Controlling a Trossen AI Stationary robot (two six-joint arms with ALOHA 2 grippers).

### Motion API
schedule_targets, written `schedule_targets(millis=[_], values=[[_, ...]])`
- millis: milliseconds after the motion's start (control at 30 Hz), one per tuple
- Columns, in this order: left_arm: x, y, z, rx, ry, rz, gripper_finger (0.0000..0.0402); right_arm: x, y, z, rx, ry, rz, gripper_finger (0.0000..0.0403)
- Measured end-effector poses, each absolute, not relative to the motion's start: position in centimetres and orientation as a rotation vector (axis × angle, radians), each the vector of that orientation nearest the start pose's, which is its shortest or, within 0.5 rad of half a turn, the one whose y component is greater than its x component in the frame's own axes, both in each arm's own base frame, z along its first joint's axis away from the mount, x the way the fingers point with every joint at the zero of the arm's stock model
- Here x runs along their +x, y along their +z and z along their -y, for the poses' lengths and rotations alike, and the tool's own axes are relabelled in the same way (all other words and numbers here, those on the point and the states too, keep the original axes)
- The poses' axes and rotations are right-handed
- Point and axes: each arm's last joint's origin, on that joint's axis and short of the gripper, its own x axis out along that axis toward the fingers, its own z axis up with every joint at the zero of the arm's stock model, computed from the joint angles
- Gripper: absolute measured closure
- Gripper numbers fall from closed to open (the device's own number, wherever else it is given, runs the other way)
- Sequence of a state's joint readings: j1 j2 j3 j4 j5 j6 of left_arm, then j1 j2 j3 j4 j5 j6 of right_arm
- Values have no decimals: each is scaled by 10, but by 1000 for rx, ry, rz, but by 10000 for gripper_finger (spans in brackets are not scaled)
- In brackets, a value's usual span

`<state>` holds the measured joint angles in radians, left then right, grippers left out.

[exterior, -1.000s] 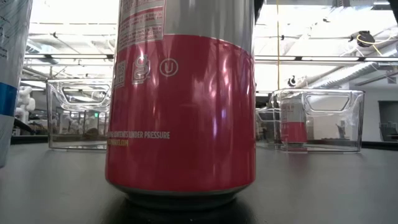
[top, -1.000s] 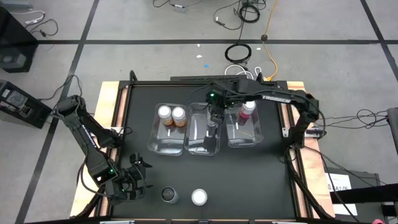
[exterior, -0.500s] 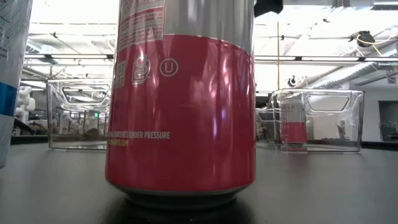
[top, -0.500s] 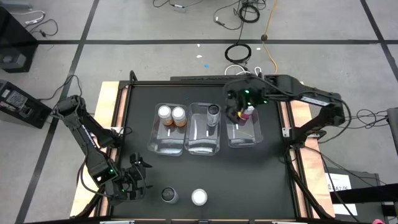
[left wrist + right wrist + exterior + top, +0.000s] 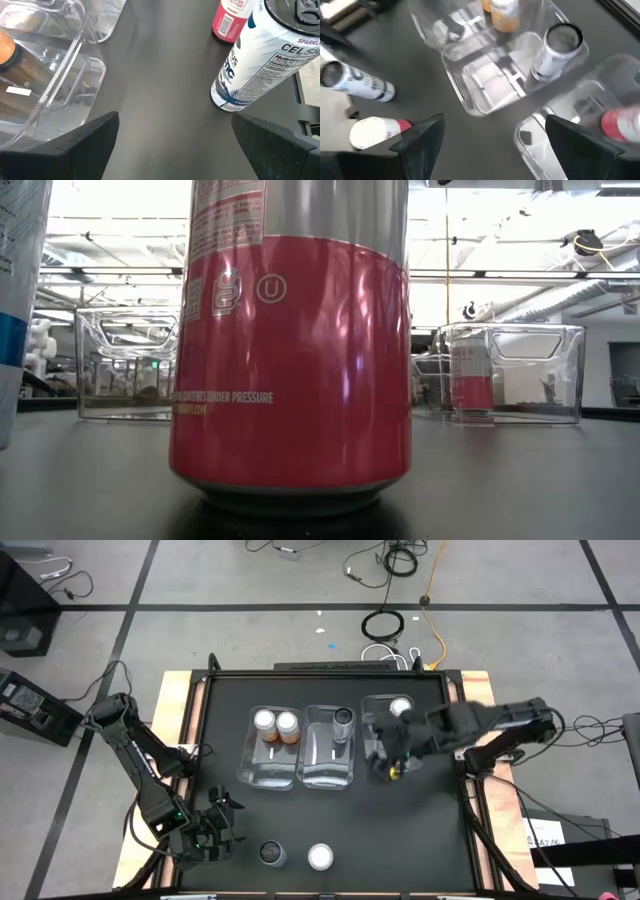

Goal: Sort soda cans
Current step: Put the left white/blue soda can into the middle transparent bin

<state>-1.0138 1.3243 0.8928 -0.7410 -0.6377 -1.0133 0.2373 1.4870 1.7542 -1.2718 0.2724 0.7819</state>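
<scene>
Right tool (image 5: 388, 762) sits right of centre in the high view, over the near end of the right bin (image 5: 378, 710), blurred; fingers spread wide, nothing held. Left tool (image 5: 215, 830) at lower left, also wide open and empty. Three clear bins in a row mid-frame on the black worktop (image 5: 220, 730): left bin (image 5: 252, 770) has two orange cans (image 5: 275, 725), middle bin (image 5: 325, 775) has one dark can (image 5: 343, 720), right bin has one pale-topped can (image 5: 400, 708). Two more cans stand loose at the bottom edge: a dark-topped can (image 5: 272, 854) and a white-topped can (image 5: 320, 857). Six cans total.

Low view: one pink can (image 5: 290, 340) fills centre frame, a white-and-blue can edge at far left, bins behind it left and right.

Left wrist view: two dark fingers (image 5: 82, 145) apart at the bottom, one white-and-blue can upper right, one pink can behind it, bin corner upper left.

Right wrist view: fingers (image 5: 420, 142) apart, empty; dark-topped can in one bin, orange can at top, pink can at right edge, two loose cans at left.
</scene>
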Motion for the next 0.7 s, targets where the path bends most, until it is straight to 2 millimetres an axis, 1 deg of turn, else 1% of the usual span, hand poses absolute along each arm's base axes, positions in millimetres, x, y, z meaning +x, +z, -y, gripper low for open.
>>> schedule_targets(millis=[233,467,633,700], values=[[141,228,193,-84,98,-827,7,273,382,-126,450,-454,-880,64],[144,230,197,-135,81,-787,7,272,343,-196,448,-428,-964,64],[148,234,201,-195,68,-738,7,262,317,-233,399,-377,-1108,64],[149,234,202,-201,65,-734,7,260,306,-246,418,-393,-1129,64]])
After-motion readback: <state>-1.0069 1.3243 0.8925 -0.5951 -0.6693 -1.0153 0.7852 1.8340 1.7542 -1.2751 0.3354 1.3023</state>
